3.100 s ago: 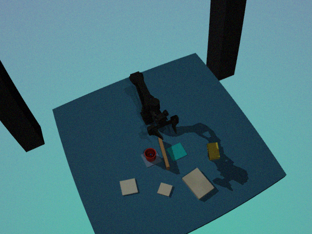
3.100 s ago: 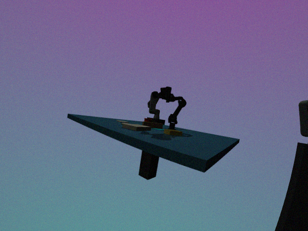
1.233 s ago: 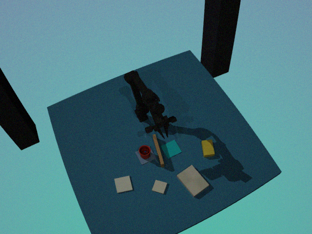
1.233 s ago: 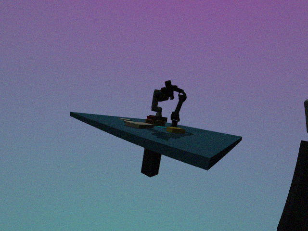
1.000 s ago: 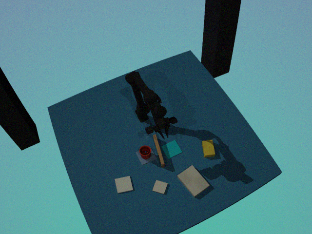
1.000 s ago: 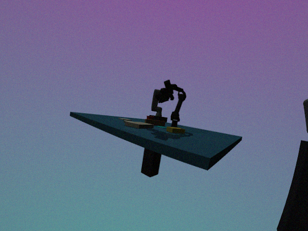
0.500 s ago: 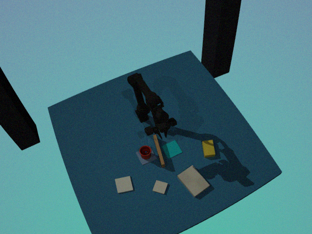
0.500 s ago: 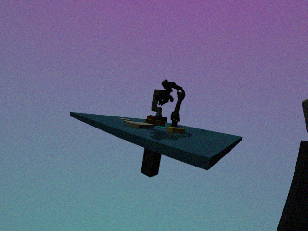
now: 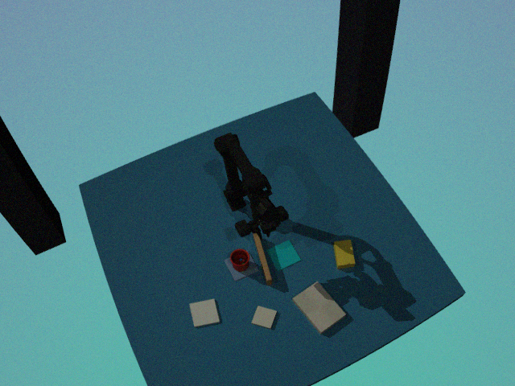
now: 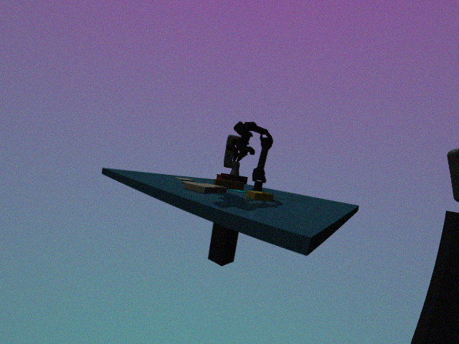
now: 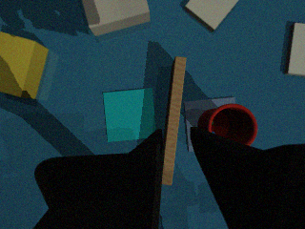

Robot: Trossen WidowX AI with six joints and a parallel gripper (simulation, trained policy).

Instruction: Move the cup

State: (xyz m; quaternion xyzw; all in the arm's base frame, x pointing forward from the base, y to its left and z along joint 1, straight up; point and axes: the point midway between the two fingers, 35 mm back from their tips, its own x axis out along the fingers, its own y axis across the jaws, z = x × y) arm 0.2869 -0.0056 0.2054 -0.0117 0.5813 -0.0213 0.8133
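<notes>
The red round cup (image 9: 240, 268) (image 11: 233, 125) stands on the grey-blue square pad (image 9: 241, 275) (image 11: 193, 111), right of the black gripper (image 9: 264, 233) (image 10: 234, 160) (image 11: 175, 133), whose fingers hang slightly apart, holding nothing, so reaching it probably needs a rightward shift.

Hand (image 9: 264, 236) (image 10: 234, 160) (image 11: 175, 133) narrower (much less agape)
</notes>
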